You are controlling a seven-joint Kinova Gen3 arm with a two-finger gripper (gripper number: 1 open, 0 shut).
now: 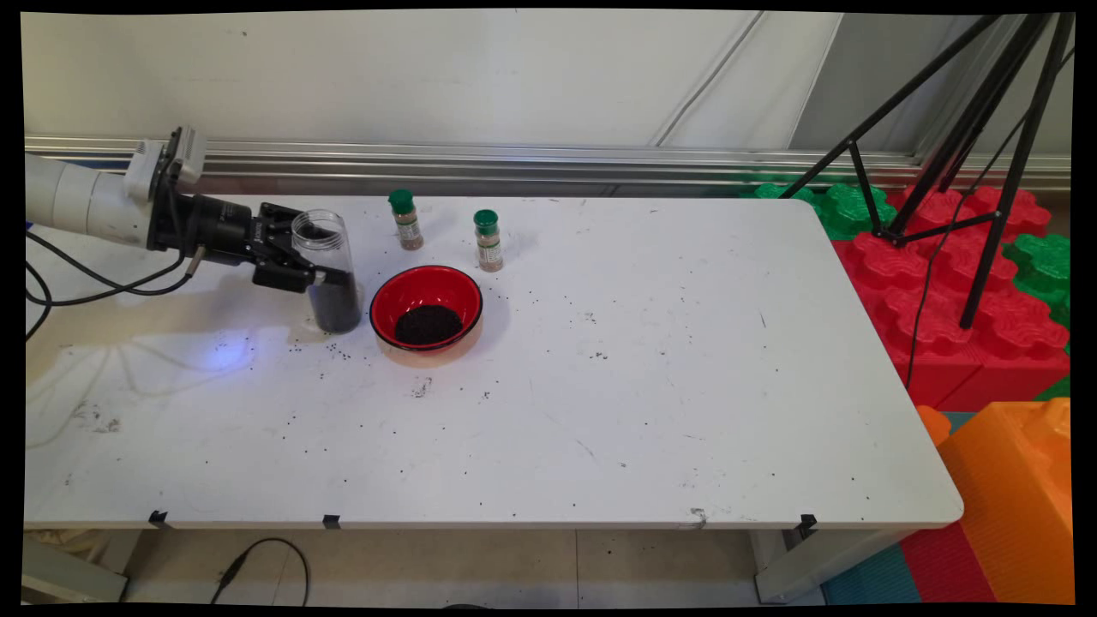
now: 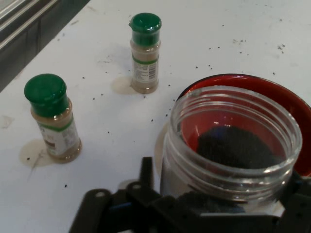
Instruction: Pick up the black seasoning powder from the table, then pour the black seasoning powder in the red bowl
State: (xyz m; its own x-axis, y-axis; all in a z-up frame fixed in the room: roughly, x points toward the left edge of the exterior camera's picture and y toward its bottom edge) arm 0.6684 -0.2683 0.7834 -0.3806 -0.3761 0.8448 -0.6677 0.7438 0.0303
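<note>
White table (image 1: 600, 411), end effector (image 1: 319, 264) open around upright clear jar (image 1: 328, 272) of dark grains, just beside red bowl (image 1: 426, 296).

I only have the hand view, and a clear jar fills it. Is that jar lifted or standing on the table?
Observer: The jar stands upright with its base on the table. The tool is open around the jar's upper part.
Operator: How full is it?
Observer: Dark grains fill less than its lower half.
Operator: And the bowl behind it?
Observer: The bowl holds one small dark heap on its bottom, and its red walls are mostly bare.
</note>
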